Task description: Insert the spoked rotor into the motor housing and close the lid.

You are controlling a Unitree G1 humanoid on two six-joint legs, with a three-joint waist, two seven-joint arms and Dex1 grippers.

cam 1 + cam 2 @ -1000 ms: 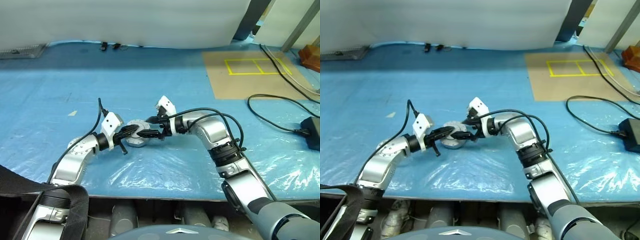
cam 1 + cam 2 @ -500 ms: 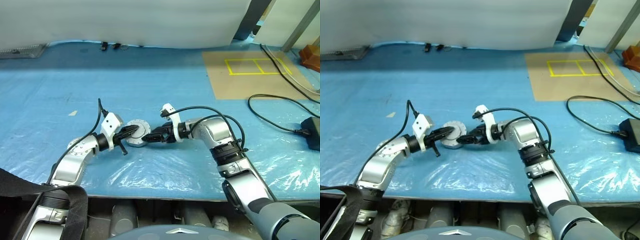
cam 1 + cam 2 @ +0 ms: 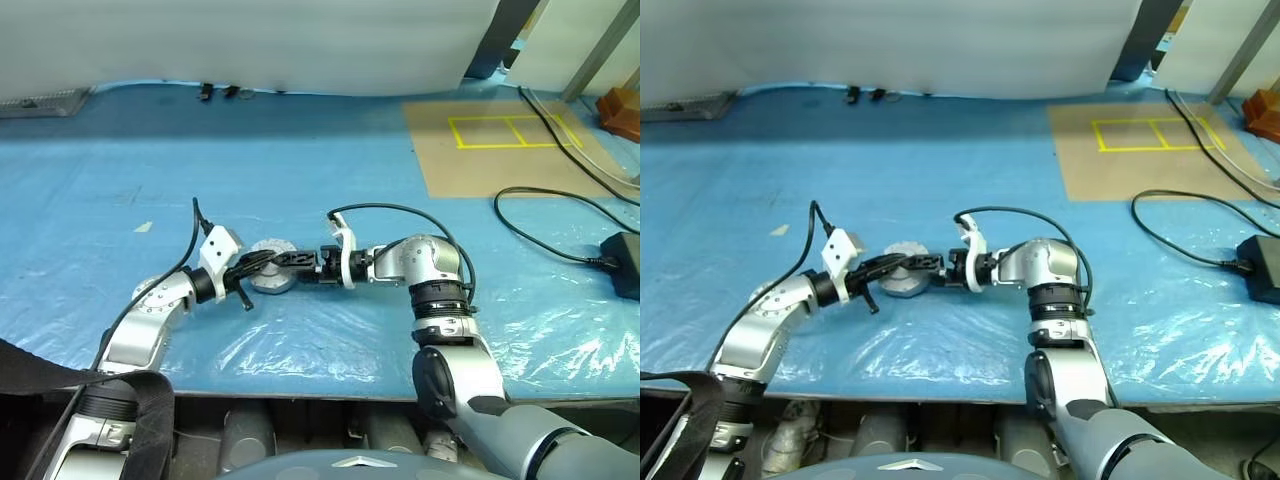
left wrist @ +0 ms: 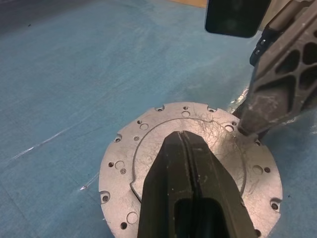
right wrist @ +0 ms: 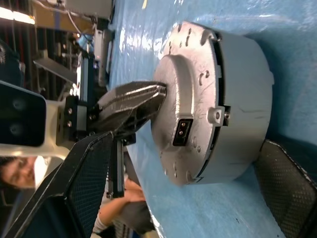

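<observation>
Just left of centre in the left eye view, flat on the blue plastic sheet (image 3: 300, 170): the motor housing (image 3: 268, 283), upright, with the lid (image 4: 143, 148) laid on top, plain grey face up. Judged from the dark open gap along the side in the right wrist view: spoked rotor most likely inside already, lid not yet fully seated.

Pressed down on the middle of the lid: the left gripper (image 3: 262, 262), reaching in from the lower left of the frame, its 2 black fingers clamped tight together with nothing between them. Probably held that way to serve as 1 blunt pusher, pinning the lid and keeping the housing from sliding on the slick plastic.

Reaching in level from the right of the frame: the right gripper (image 3: 294, 264), spread about as wide as it goes and gripping nothing. Seen along its own wrist, 1 finger above the lid's level, clear of it, the other low beside the housing's base. Likely positioned to squeeze or steady the body from top and bottom while the lid is pushed home.

Main risk, as a judgement: lid tilting if pressed off-centre.
</observation>
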